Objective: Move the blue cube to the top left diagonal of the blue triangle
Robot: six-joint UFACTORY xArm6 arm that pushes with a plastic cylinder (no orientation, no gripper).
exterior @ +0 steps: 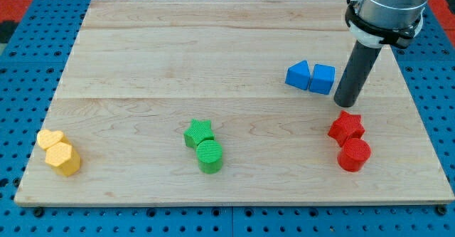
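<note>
— So, where is my tip [345, 102]?

— Just to the view's right of the blue cube [322, 79], a little lower, near it; whether it touches the cube cannot be told. No jaws here: the arm ends in a plain dark rod.

— And the cube itself?

— On the wooden surface [178, 45], touching the blue triangle [298, 75], which sits at the cube's left.

— What else, placed from the cube?

— Below and slightly right, a red star [346, 127] with a red cylinder [354, 154] touching it underneath. Lower left, a green star [199, 132] against a green cylinder [210, 156]. Far to the lower left, a yellow heart [50, 139] touching a yellow hexagon [63, 159].
</note>
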